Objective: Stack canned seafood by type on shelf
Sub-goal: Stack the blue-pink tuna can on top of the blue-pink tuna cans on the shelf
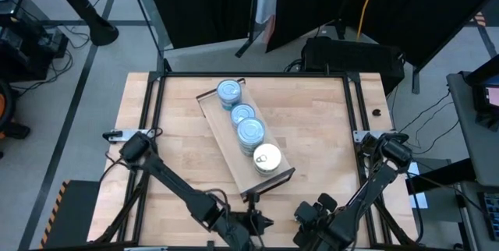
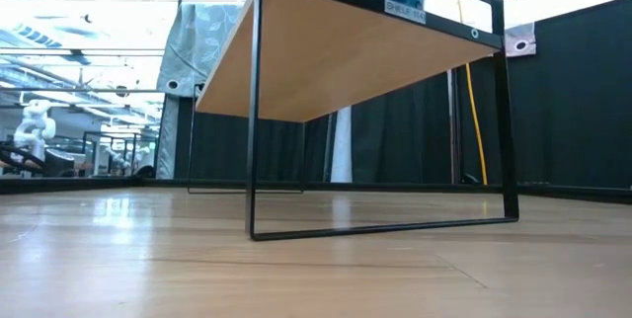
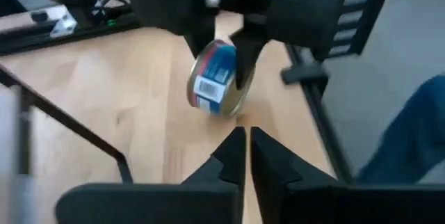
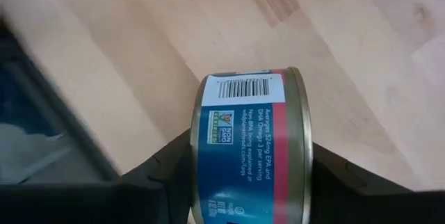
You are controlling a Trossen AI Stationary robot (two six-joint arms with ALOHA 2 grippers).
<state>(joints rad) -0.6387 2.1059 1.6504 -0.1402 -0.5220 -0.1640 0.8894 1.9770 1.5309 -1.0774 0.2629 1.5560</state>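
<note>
The shelf (image 1: 226, 138) lies slantwise at mid-table, and its underside (image 2: 346, 51) shows in the low view. It carries three light-blue-topped tins (image 1: 243, 115) and one silvery-gold-topped tin (image 1: 267, 157) in a row. Near the table's front edge my right gripper (image 1: 312, 213) is shut on another tin (image 4: 250, 147) with a blue and red label. Beside it, toward the left, my left gripper (image 3: 243, 151) is shut on nothing and points at that tin (image 3: 219, 78). My right gripper pinches the tin between its two fingers (image 4: 156, 175), one on each flat face (image 4: 306, 147). The fingers come from above, pointing steeply down. The tin stands on edge, its labelled side wall turned up toward the wrist. Whether its lower rim (image 3: 224, 111) touches the table, I cannot tell.
Black frame rails (image 1: 156, 103) run along the table's left, far and right sides. Bare tabletop (image 1: 320, 118) lies to the right of the shelf and also to its left (image 1: 179, 142). The shelf's dark end lip (image 1: 269, 185) stands close to both grippers.
</note>
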